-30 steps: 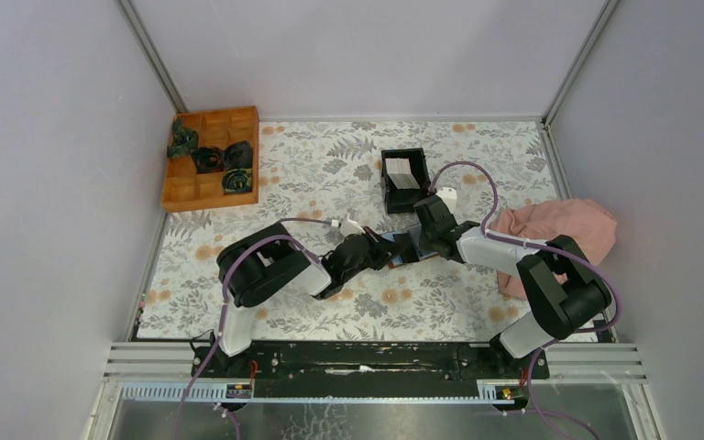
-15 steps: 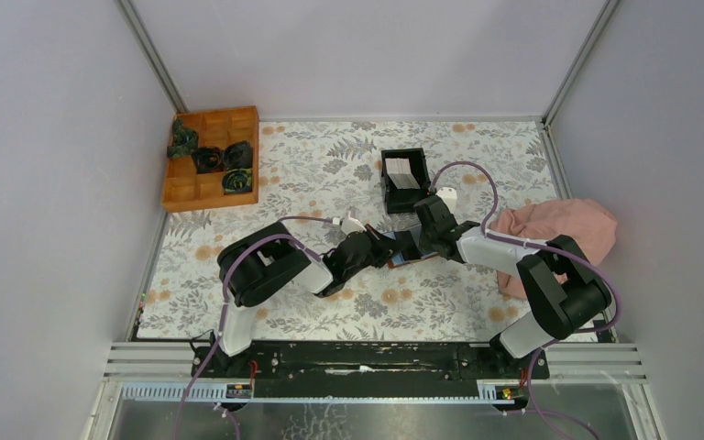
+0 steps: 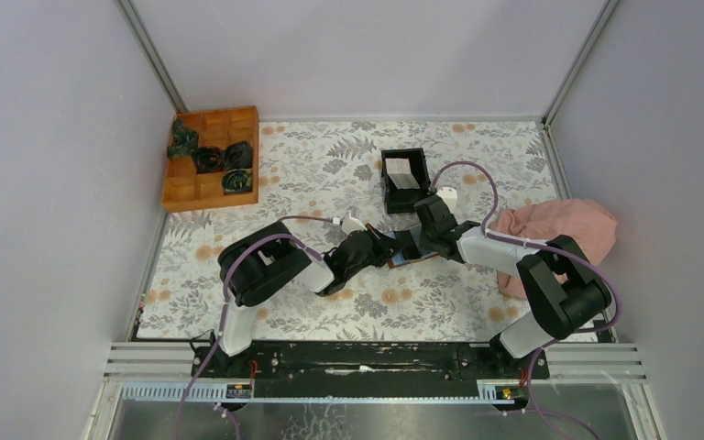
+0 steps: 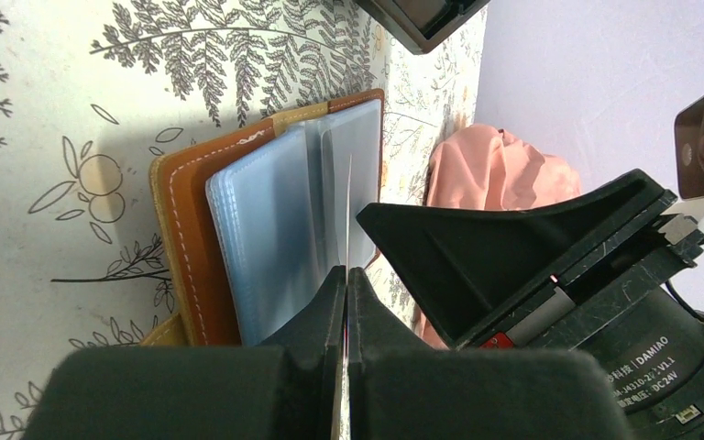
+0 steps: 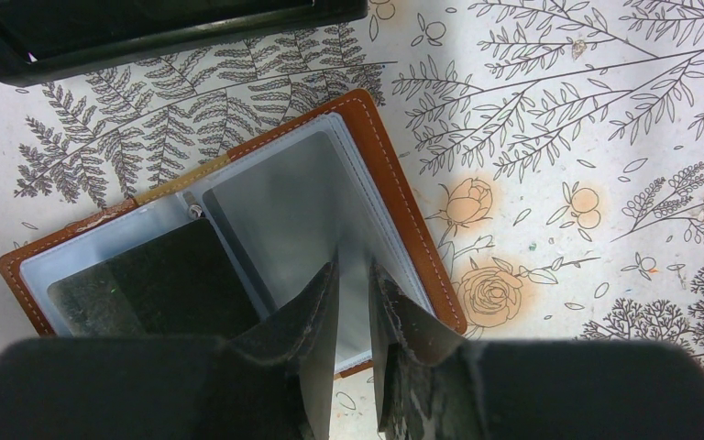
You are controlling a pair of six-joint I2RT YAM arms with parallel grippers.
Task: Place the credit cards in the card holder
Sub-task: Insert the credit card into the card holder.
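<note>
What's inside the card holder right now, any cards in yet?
The open card holder shows clear sleeves that look empty. The left gripper pinches one card edge-on at them; the right gripper hides the lower pages.

The card holder (image 5: 275, 192) is crowded by the left gripper (image 4: 346, 272), the right gripper (image 5: 353, 270) and a black box (image 3: 404, 180) behind.

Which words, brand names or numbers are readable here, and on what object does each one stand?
"DAMIAO": on the black motor housing, left wrist view.
"DC24V": same housing.
"V1.1": same housing, ending a model number that is partly hidden.
Chinese characters beside it: too small to read.
Card holder, credit card: no print visible.
</note>
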